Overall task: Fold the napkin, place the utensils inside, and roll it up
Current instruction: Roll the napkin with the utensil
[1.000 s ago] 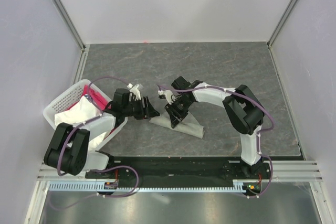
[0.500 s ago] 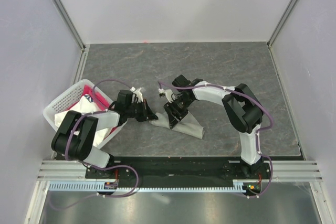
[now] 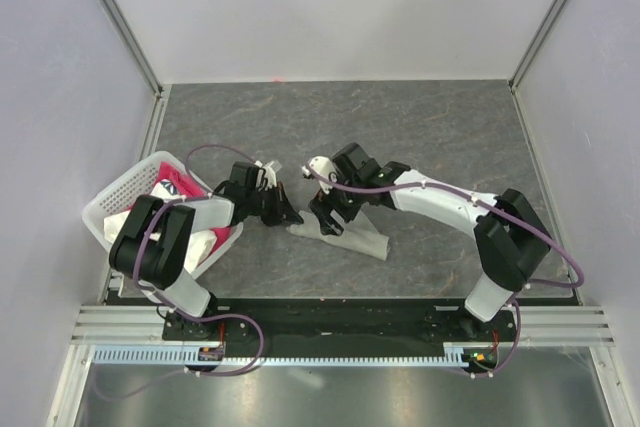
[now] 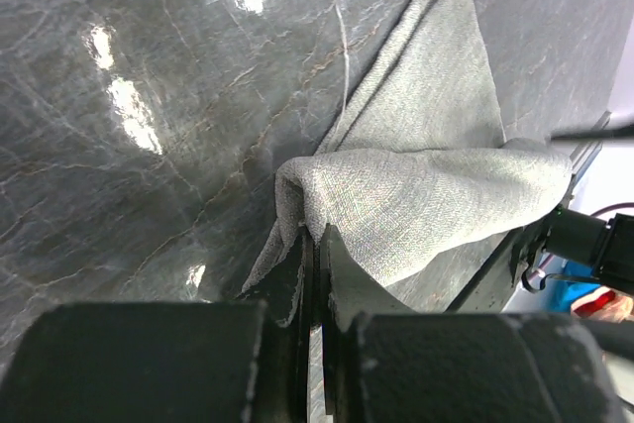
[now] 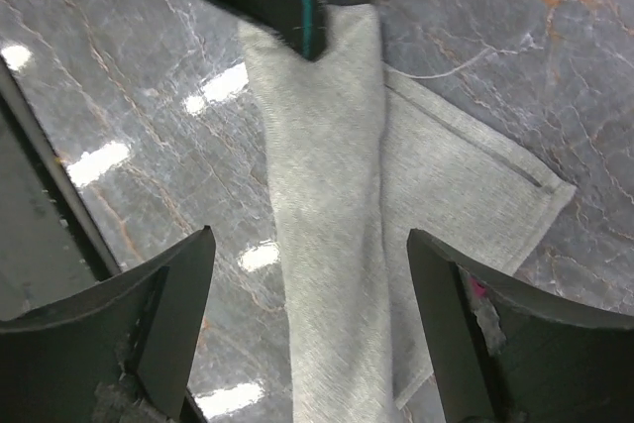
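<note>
The napkin (image 3: 358,239) lies on the grey marbled bench (image 3: 420,127), a little near of the middle, between the two arms; it is bunched into a narrow folded shape that runs from the left toward the near right. The left pincer (image 3: 290,215) sits low at the cloth's left end; in the left wrist view its fingers (image 4: 342,274) are pressed together on a raised fold of the napkin (image 4: 416,195), pinching it, and the fabric drapes from there toward the right, with a flat layer lying on the bench beyond it. The right pincer (image 3: 325,219) hangs over the napkin just to the right of the left one; in the right wrist view its fingers (image 5: 173,304) are spread wide, one on each side of the cloth, and neither touches it; the napkin (image 5: 327,245) there is a long folded strip lying over a flatter layer whose hemmed corner points right; the dark tip of the left pincer (image 5: 282,2) holds the strip's far end. A white basket (image 3: 112,197) stands at the left edge of the bench, with a pink cloth (image 3: 172,187) inside.
</note>
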You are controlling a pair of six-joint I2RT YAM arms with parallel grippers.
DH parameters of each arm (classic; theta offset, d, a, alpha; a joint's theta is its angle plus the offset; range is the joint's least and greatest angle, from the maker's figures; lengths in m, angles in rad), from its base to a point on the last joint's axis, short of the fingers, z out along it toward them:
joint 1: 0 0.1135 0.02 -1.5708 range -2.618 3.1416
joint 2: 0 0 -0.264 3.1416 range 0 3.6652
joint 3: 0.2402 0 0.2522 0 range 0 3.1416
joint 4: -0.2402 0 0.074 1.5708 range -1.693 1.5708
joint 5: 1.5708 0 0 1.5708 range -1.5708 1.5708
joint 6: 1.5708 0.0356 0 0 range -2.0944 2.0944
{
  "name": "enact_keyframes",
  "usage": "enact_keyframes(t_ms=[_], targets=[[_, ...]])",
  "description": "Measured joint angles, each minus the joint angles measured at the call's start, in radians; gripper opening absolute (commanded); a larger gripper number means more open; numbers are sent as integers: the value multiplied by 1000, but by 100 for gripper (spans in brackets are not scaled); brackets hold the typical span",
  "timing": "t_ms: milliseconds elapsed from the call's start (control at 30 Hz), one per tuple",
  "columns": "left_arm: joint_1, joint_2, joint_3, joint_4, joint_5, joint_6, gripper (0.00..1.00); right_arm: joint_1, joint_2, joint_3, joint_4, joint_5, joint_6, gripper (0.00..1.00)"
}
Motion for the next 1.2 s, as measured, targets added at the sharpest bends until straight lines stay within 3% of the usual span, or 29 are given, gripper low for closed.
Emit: enact_keyframes(t_ms=[233,433,633,733,833,867,967,1200], targets=[[0,26,31,-35,6,-1,2,176,-7,-85,65,201,-28,91],[0,28,38,-51,6,-1,2,193,33,-95,113,317,-30,92],[0,28,40,-55,11,-1,2,189,80,-95,144,351,-42,86],[0,28,45,-60,16,0,2,189,113,-94,148,353,-45,74],[0,30,50,-61,25,0,13,179,131,-83,147,331,-36,61],[0,30,50,-61,27,0,25,174,135,-80,145,315,-31,56],[0,30,50,-54,39,-6,44,128,148,-62,133,257,-24,47],[1,-35,48,-13,52,-33,61,-8,193,-6,69,25,8,43]])
